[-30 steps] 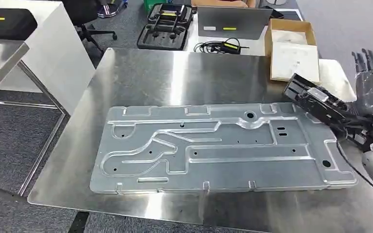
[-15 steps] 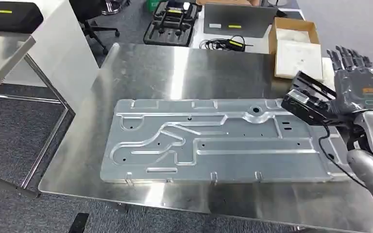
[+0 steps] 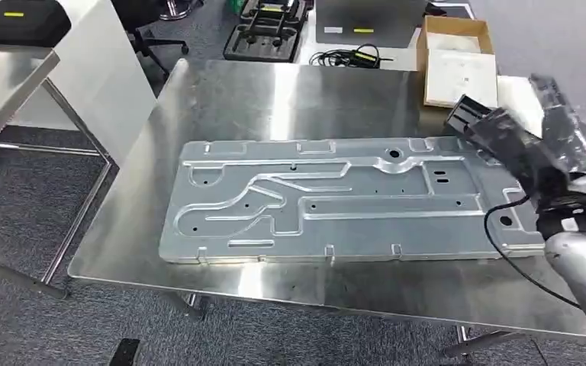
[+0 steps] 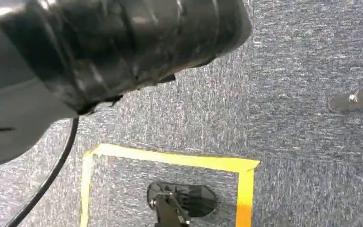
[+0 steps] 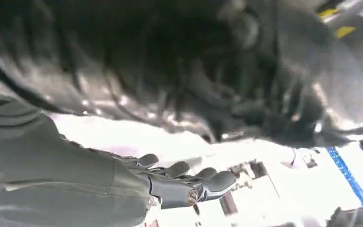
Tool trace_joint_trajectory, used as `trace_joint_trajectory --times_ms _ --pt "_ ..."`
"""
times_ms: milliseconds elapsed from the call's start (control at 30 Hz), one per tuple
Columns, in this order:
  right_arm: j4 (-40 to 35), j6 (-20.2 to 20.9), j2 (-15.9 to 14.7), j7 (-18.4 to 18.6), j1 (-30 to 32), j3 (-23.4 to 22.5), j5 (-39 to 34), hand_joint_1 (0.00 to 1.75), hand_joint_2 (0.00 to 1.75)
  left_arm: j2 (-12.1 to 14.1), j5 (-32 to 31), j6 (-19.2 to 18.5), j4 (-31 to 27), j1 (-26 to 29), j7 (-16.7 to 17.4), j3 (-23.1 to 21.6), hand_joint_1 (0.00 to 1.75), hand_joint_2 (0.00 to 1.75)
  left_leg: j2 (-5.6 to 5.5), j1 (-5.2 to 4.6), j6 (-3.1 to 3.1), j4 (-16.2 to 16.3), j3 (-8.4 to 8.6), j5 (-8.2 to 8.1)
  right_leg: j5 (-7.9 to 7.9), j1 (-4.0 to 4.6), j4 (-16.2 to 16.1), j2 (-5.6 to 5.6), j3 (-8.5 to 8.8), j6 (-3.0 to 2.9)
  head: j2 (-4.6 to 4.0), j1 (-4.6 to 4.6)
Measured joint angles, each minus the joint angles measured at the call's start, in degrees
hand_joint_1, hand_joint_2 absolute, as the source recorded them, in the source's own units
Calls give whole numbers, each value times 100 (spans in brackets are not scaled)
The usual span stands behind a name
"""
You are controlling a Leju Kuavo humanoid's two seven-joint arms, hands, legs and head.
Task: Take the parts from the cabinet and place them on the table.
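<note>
A large stamped metal panel (image 3: 336, 202) lies flat along the steel table (image 3: 275, 99). My right hand (image 3: 561, 130) hovers above the panel's right end, blurred and clear of it. The right wrist view has the same right hand (image 5: 170, 182) with its fingers stretched out and nothing in them. In the left wrist view the dark cover of my left hand (image 4: 23, 127) hangs over grey carpet, and its fingers are hidden.
A cardboard box (image 3: 458, 65) with white sheets sits at the table's far right corner. Black cases (image 3: 267, 30) lie on the floor and a cable on a white table behind. A white table (image 3: 84, 76) with a black case (image 3: 23, 21) stands to the left. Yellow tape (image 4: 170, 161) marks the carpet.
The camera has shifted slightly. My right hand has turned from a spread, palm-on pose to edge-on above the panel's right end. The panel stays put.
</note>
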Motion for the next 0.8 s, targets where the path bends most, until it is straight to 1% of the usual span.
trace_joint_trajectory --times_ms 33,67,100,133,167,200,233,267,300,333,367,400,433,467,500,533,567,600,633,667,700,733,767,800 --pt "0 -256 17 -30 -7 -24 -155 0 0 2 -2 0 0 2 -17 0 0 0 2 -5 25 -48 -15 -10 33 0 -3 3 2 40 -2 -33" --pt "0 -514 35 -66 -7 -55 -290 0 0 0 -2 2 2 3 -20 0 0 0 5 -15 53 -20 -26 8 79 -3 -44 3 2 83 0 -26" --pt "0 -796 53 -107 2 -96 -377 0 0 0 -9 4 2 12 -22 0 0 0 10 -1 114 -87 -78 71 121 18 -70 1 0 133 0 -24" --pt "0 -1108 83 -153 3 -159 -450 0 0 -5 -13 4 0 9 -22 0 0 0 38 32 172 -138 -50 161 27 -12 -8 8 -34 135 0 -25" --pt "0 -1312 111 -177 1 -221 -527 0 0 -13 -13 9 0 5 -22 0 0 0 39 24 223 -157 -99 202 -222 3 159 13 -110 124 0 -20" --pt "0 -1462 134 -188 7 -267 -512 0 0 -13 -20 9 0 4 -15 0 0 0 47 19 269 -156 -147 248 -533 -1 503 17 -220 116 0 -13" --pt "0 -1663 157 -195 38 -304 -392 0 0 -13 -33 9 0 6 6 0 0 0 54 9 276 -154 -196 288 -829 11 941 17 -343 120 0 -5" --pt "0 -1880 179 -190 85 -336 -213 0 0 -18 -46 4 0 8 33 0 0 0 57 -7 288 -149 -259 330 -1032 12 1383 20 -458 131 0 -2" --pt "0 -2032 201 -184 140 -372 -55 0 0 -29 -68 2 2 12 57 0 0 0 57 -20 286 -138 -318 368 -1061 12 1615 20 -480 135 0 -5" --pt "-2 -2117 223 -179 183 -402 52 0 0 -33 -72 2 2 16 83 0 0 0 56 -29 283 -126 -369 399 -962 12 1574 20 -378 130 0 0" --pt "-11 -2150 245 -179 211 -426 96 0 0 -42 -74 2 2 21 94 0 0 0 56 -33 276 -106 -420 423 -797 15 1322 20 -168 118 0 -2" --pt "-31 -2154 267 -186 232 -459 96 0 0 -48 -77 2 2 20 111 0 0 0 54 -36 262 -77 -471 446 -613 18 865 20 156 98 0 0" --pt "-57 -2156 284 -214 245 -485 23 0 0 -53 -77 2 0 17 133 0 0 0 53 -36 244 -37 -511 459 -505 22 368 19 503 71 0 0" --pt "-96 -2167 304 -300 252 -525 -148 0 0 -55 -74 2 0 17 164 0 0 0 51 -54 217 -1 -563 473 -661 55 -37 15 741 44 0 0" --pt "-136 -2185 326 -403 304 -560 -307 0 0 -55 -74 2 2 18 197 0 0 0 51 -57 184 12 -564 498 -583 89 -19 17 710 32 0 -25" --pt "-162 -2221 346 -559 339 -599 -505 0 0 -55 -72 0 2 20 234 0 0 0 49 -57 148 9 -567 528 -575 97 -61 18 703 14 0 15" --pt "-179 -2248 376 -705 353 -608 -649 0 0 -55 -70 -11 2 21 266 0 0 0 48 -48 119 0 -586 568 -558 112 -47 17 678 -3 0 15" --pt "-206 -2276 416 -814 396 -619 -737 0 0 -55 -70 -26 2 26 295 0 0 0 41 -56 87 -11 -595 602 -514 103 -67 18 656 -45 -2 15" --pt "-232 -2309 470 -927 440 -630 -792 0 0 -42 -70 -35 2 30 317 0 0 0 31 -38 53 38 -637 544 -442 39 -111 0 618 -90 -2 28" --pt "-265 -2335 505 -984 464 -632 -829 0 0 -44 -70 -42 2 31 328 -2 0 0 32 -35 -1 179 -720 324 -395 38 -113 0 569 -118 0 15" --pt "-302 -2364 531 -1021 482 -640 -829 0 0 -44 -66 -42 2 29 328 -2 0 0 34 -16 -46 503 -832 1 -350 38 -111 -5 504 -179 0 -22" --pt "-333 -2386 560 -1052 500 -645 -849 0 0 -39 -55 -42 2 32 326 -2 0 0 34 5 -80 898 -953 -280 -307 40 -110 -7 440 -181 0 -22" --pt "-365 -2410 586 -1069 521 -651 -897 0 0 -37 -44 -42 2 35 321 -2 0 0 34 18 -106 1287 -1063 -495 -262 40 -107 -6 374 -181 0 -22" --pt "-396 -2447 614 -1071 547 -665 -962 0 0 -37 -28 -42 2 34 317 -2 0 0 34 24 -126 1579 -1116 -573 -214 39 -100 -6 304 -175 0 -26"
